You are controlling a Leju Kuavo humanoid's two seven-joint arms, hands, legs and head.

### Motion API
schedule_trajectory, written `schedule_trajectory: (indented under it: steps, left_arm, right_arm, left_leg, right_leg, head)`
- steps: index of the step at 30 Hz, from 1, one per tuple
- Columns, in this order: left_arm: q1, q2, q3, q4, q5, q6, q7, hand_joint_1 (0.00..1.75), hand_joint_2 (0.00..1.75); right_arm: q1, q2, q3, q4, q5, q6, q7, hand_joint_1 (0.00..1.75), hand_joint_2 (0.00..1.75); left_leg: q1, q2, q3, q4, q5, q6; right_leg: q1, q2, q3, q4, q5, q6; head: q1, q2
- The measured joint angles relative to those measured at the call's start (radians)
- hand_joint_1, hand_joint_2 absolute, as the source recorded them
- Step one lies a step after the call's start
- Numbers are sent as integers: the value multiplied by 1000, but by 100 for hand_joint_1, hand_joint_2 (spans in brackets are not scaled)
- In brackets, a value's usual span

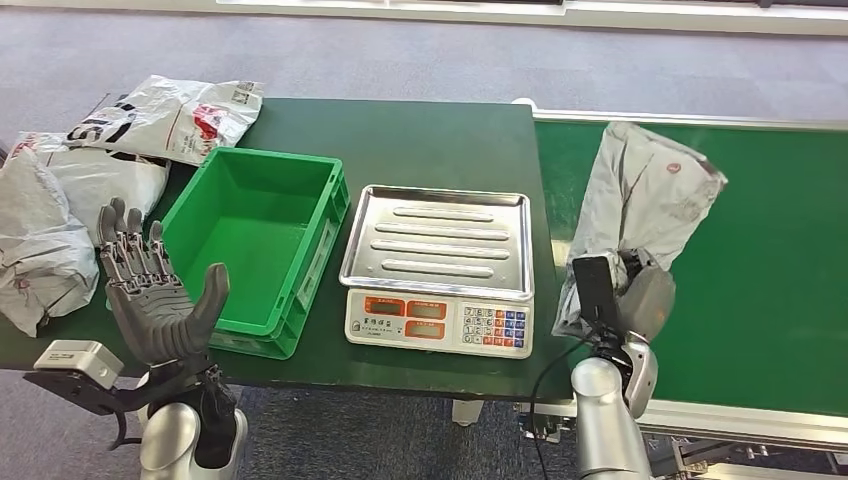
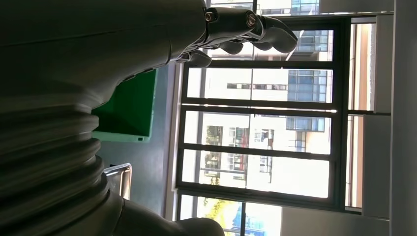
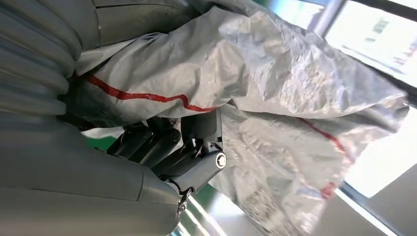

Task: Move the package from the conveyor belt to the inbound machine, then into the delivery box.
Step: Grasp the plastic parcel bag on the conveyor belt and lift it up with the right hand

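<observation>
A crumpled grey package (image 1: 650,190) with red markings is held up above the green conveyor belt (image 1: 770,270) at the right. My right hand (image 1: 640,290) grips its near end above the belt's front edge. In the right wrist view the package (image 3: 275,98) is bunched over the dark fingers (image 3: 162,147), which curl in under it. My left hand (image 1: 150,290) is raised at the lower left, fingers spread and holding nothing, just in front of the green delivery box (image 1: 320,250). The inbound machine, a scale with a bare steel tray (image 1: 437,240), stands between the box and the belt.
Several other grey and white packages (image 1: 160,115) lie on the dark table (image 1: 430,130) left of and behind the green box. The left wrist view shows the left hand's fingers (image 2: 236,29), a side of the green box (image 2: 128,108) and windows beyond.
</observation>
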Motion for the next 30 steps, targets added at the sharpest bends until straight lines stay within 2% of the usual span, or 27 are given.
schedule_trajectory:
  steps: [2,6,10,17,23,26,30]
  left_arm:
    - [-2,0,-2,7,0,0,0,0,175]
    - [-6,0,-10,26,0,0,-6,0,175]
    - [-9,1,-19,44,0,0,-16,0,175]
    - [-12,1,-27,60,0,1,-24,0,175]
    - [-20,1,-53,75,0,1,-41,0,175]
    - [-22,1,-61,83,0,1,-42,0,175]
    - [-24,2,-66,87,0,1,-43,0,175]
  right_arm:
    - [10,22,-4,-103,15,-3,-27,175,175]
    - [20,36,-4,-273,30,-5,-28,175,175]
    - [17,38,14,-339,20,-5,-27,175,175]
    - [-5,38,94,-308,18,11,11,175,175]
    - [-134,57,293,-82,101,13,166,175,175]
    - [-184,66,359,-2,108,5,185,175,175]
    - [-211,66,398,55,96,10,191,175,175]
  left_leg:
    - [0,-1,0,0,0,0]
    - [0,-2,0,0,0,0]
    - [-1,-2,-1,0,0,0]
    - [0,-3,-2,0,1,2]
    - [0,1,-1,0,3,1]
    - [0,-4,-2,0,4,1]
    - [-1,-5,-3,0,4,1]
  right_leg:
    - [0,-1,0,0,0,0]
    - [0,-1,0,0,-1,1]
    - [-1,-1,1,0,-1,1]
    - [0,-4,1,0,-1,1]
    - [0,0,-1,1,1,1]
    - [0,-4,-1,1,1,1]
    - [0,-5,-1,1,1,1]
  head:
    - [0,0]
    - [0,0]
    - [0,0]
    - [0,0]
    - [0,0]
    - [0,0]
    - [0,0]
